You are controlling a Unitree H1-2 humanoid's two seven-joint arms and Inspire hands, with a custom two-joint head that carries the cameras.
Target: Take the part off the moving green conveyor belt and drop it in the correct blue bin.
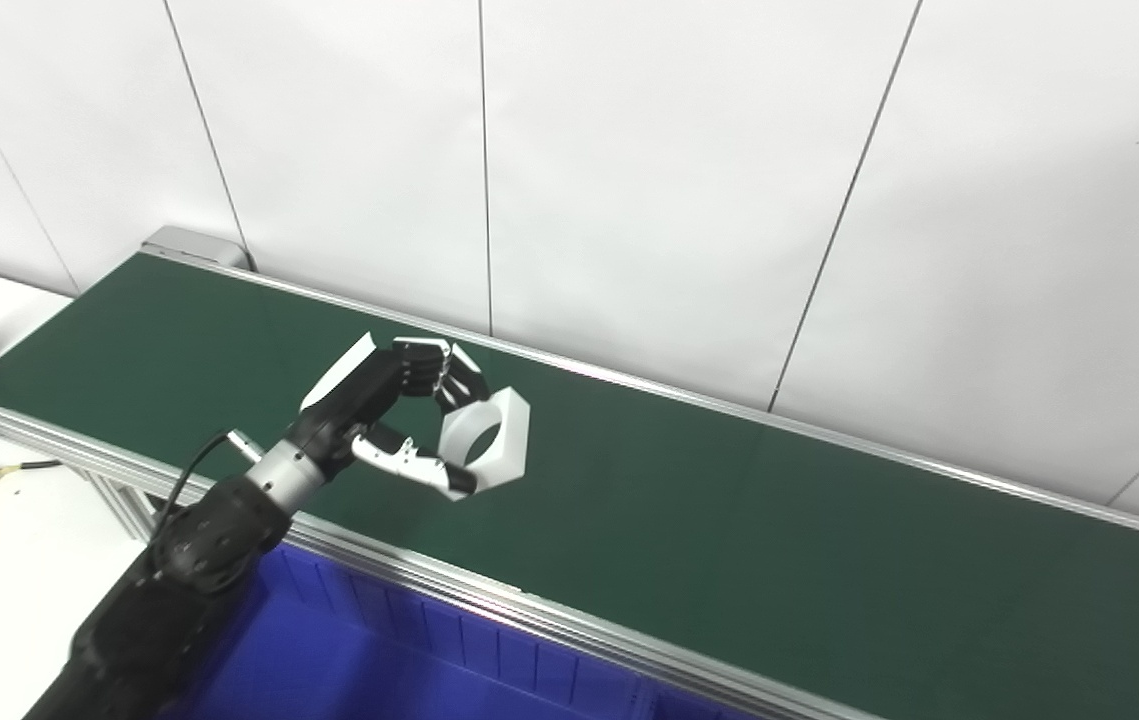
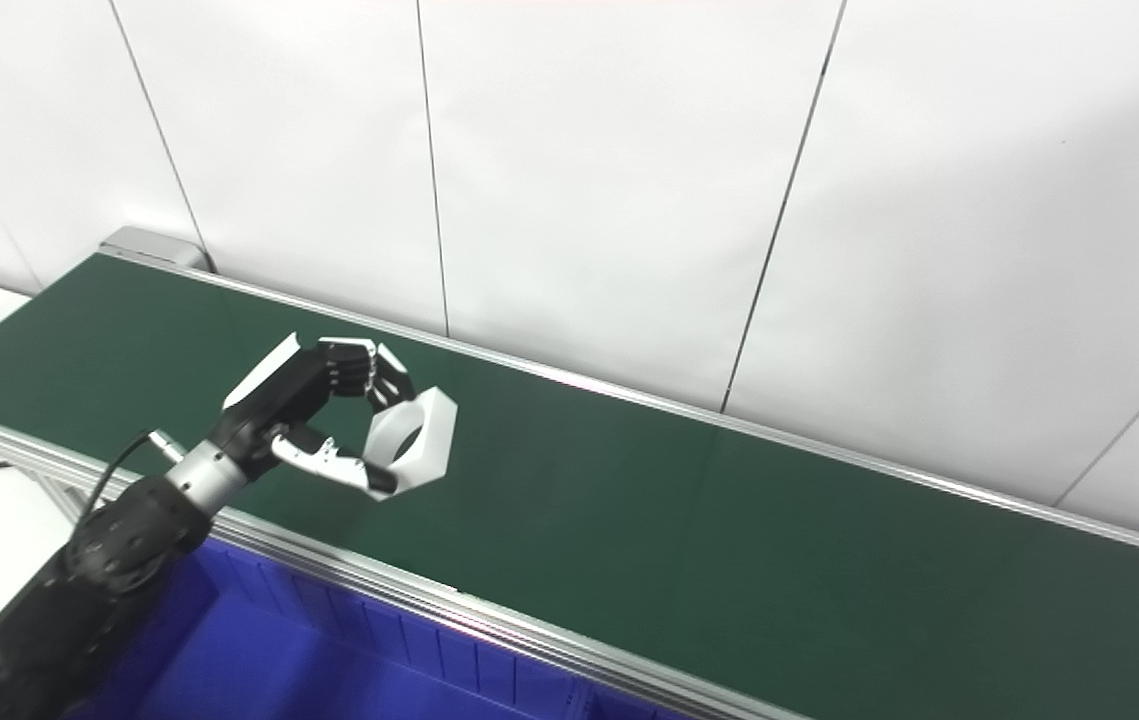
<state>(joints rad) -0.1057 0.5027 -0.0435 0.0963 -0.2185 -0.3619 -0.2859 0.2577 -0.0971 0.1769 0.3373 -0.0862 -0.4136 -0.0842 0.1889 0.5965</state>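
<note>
Beneath the left hand [image 1: 384, 415] the green belt [image 1: 729, 520] is spread, with the blue bin [image 1: 349, 650] below the forearm, nearer the camera. A white hexagonal ring [image 1: 489, 440] is gripped between fingers and thumb [image 1: 409, 462] — held tilted on edge above the belt. No right hand is seen.

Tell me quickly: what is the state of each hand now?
Left hand: shut on the white hexagonal part.
Right hand: not in view.
</note>
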